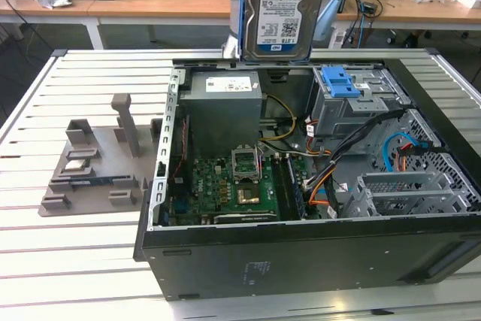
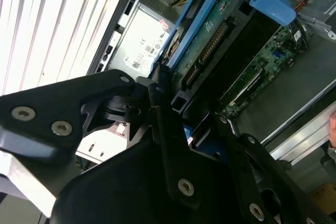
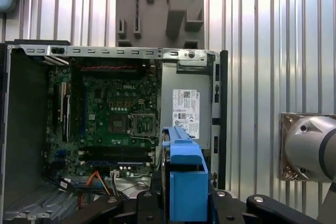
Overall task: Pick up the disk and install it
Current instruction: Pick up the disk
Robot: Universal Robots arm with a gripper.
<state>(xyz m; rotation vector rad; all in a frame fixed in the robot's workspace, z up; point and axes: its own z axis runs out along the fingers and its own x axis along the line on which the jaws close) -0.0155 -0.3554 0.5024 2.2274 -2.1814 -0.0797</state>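
One silver rectangular hard disk in a blue plastic carrier [image 1: 282, 13] hangs upright in the air, label facing the exterior view. One black gripper [image 3: 182, 200] holds it from above, its fingers [image 2: 163, 124] pressed against the carrier's two sides. Below lies one open black computer tower [image 1: 301, 261] on a white slatted table [image 1: 75, 261]. The disk's lower edge is above the grey power supply box [image 1: 223, 107] with open air around it. The metal drive cage with its blue clip [image 1: 336, 80] is towards the exterior view's right.
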